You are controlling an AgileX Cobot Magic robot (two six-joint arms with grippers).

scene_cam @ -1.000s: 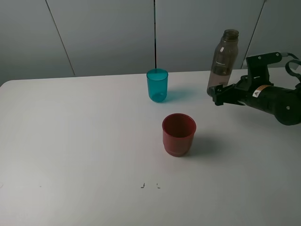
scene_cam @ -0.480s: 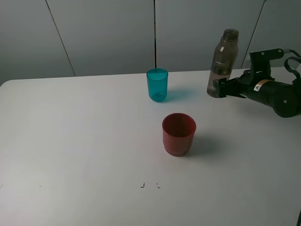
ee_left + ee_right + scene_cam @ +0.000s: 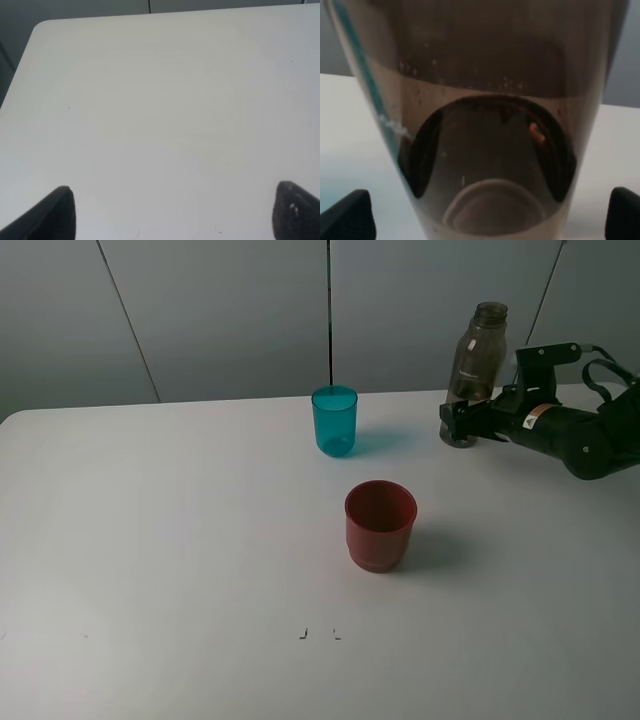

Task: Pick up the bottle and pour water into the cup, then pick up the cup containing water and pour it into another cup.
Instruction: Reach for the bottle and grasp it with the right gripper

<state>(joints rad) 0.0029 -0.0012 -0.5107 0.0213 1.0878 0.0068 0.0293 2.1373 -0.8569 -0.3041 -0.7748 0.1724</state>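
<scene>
Bottle pickup in hand: right fingers [image 3: 345, 217] straddle the bottle [image 3: 478, 350] near the surface's far edge, apart; they should close next.

**What the views cut off or cover**

In the high view, the right gripper [image 3: 460, 430] covers part of the lower body of the tall smoky grey-brown translucent plastic bottle [image 3: 478, 350], and its arm runs off the edge. The right wrist view crops the bottle [image 3: 485, 125] mid-body and shows only the tips of the fingers [image 3: 345, 215]. The left gripper's fingers [image 3: 50, 215] are cropped the same way. The tiny dark marks [image 3: 318, 634] on the white surface [image 3: 150, 540] are too small to identify.
</scene>
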